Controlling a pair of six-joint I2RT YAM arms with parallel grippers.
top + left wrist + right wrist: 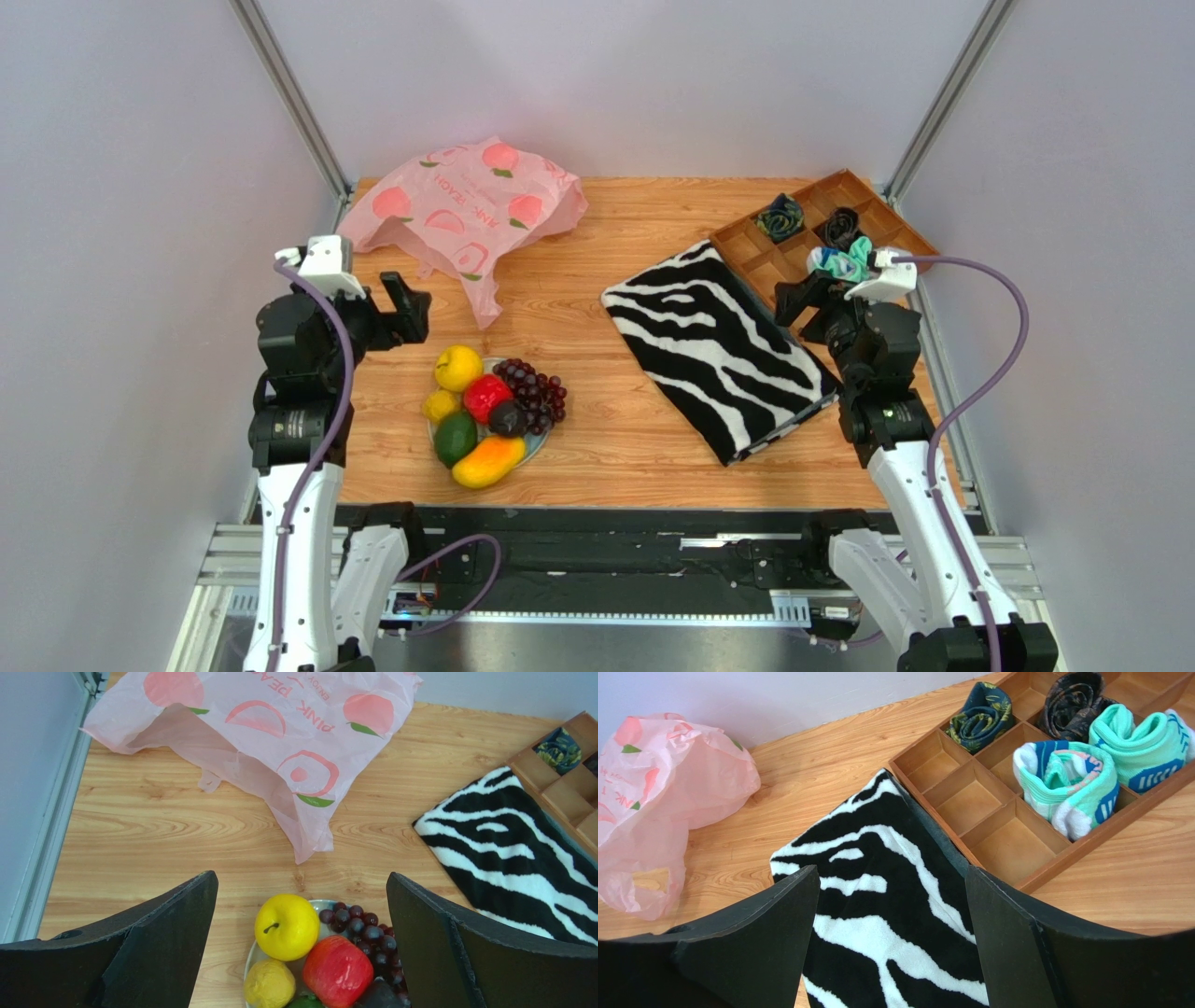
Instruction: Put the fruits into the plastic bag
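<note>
Ok so here's the setup. Both arms are up off the counter point(631, 238) and neither one is carrying anything. The left hand point(300, 875) is spread wide with nothing between its fingers. It hangs over the left side of the counter, between the plastic bag point(463, 210) and the plate point(539, 443). From its wrist cam you look forward past both fingers at the near tip of the bag and the top of the fruit pile.

The right hand point(891, 871) is released too, fingers well apart and nothing in them. It sits over the far right end of the zebra cloth point(716, 343), just beside the wooden tray point(758, 252).

The fruits point(491, 413) are all piled on that little plate at the front left, none in the bag yet. The yellow apple and the lemon point(457, 367) are on the left side of the pile, with the rounder one further back. The red fruit point(487, 398) is in the middle, touching them. The green oval fruit point(453, 438) and the mango point(487, 461) are along the near edge, and the grape bunch point(536, 392) is on the right side.

The bag is crumpled at the back left corner, pink with peach prints, and one handle flops toward the plate without reaching it.

The tray at the back right has divided compartments. There are two teal sock rolls point(1067, 784) side by side, two dark ones behind them, and several slots are bare wood. The zebra cloth lies flat at an angle, with its far corner against the tray.
</note>
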